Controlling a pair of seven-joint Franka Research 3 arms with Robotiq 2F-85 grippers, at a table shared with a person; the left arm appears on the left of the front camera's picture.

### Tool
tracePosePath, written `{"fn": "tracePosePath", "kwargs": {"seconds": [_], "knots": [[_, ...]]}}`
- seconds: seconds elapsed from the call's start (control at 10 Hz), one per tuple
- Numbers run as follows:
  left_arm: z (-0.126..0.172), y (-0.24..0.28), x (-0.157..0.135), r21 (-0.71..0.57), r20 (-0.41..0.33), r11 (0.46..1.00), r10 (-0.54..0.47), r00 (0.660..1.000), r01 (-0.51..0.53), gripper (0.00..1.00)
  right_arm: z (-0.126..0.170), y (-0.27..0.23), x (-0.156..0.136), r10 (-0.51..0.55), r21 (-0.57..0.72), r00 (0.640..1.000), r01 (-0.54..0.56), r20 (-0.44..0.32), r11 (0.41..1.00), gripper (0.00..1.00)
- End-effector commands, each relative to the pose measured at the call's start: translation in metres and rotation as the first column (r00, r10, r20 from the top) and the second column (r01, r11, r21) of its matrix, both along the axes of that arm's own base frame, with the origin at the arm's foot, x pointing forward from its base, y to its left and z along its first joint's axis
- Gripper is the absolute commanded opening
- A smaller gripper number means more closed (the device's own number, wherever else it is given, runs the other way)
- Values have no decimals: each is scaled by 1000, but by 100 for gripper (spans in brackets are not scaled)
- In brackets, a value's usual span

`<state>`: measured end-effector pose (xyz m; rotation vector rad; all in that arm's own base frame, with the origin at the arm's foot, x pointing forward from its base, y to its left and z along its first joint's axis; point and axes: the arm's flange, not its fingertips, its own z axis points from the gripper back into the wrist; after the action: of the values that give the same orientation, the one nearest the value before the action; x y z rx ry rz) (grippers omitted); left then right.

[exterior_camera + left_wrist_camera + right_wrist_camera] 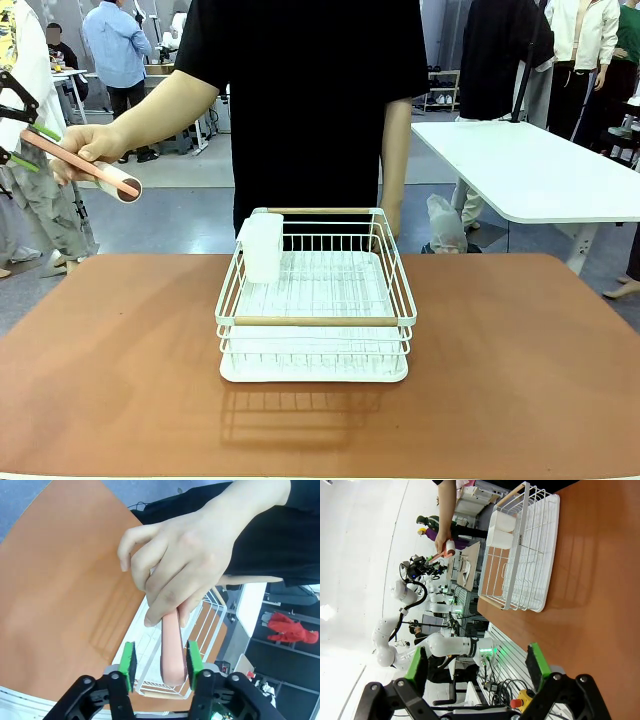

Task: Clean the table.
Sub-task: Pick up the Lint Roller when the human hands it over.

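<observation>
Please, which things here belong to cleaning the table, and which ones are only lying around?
Job, as it seems:
- table
- rack standing on it
- pink stick in the person's hand
- left gripper, jaws either side of the stick

Lying about:
- white table
- bag on the floor
- right gripper, open, holding nothing

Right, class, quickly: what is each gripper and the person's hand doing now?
Left gripper: fingers flank the salmon-pink tube; grip cannot be told.
Right gripper: open, empty.
Person's hand: holding that tube.
</observation>
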<state>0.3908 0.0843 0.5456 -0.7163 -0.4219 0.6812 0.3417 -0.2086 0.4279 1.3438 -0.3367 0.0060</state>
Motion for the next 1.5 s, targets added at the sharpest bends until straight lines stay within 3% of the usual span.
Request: {"fn": "tracePosePath", "kwargs": {"seconds": [0.0, 0.1, 0.2, 1.4], "knots": [[-3, 1, -1, 26, 13, 1000, -2, 1000, 1, 13, 3, 0, 0, 2, -1, 1000, -2, 7, 1000, 100], [-3, 0, -2, 19, 11, 1000, -7, 1000, 7, 3, 3, 0, 0, 2, -1, 1000, -2, 7, 1000, 100], [-4, 1, -1, 14, 4, 1000, -14, 1000, 14, 0, 3, 0, 0, 2, -1, 1000, -2, 7, 1000, 100], [-1, 0, 0, -4, -1, 1000, -10, 1000, 10, 2, 3, 0, 0, 2, -1, 1000, -2, 7, 1000, 100]]}}
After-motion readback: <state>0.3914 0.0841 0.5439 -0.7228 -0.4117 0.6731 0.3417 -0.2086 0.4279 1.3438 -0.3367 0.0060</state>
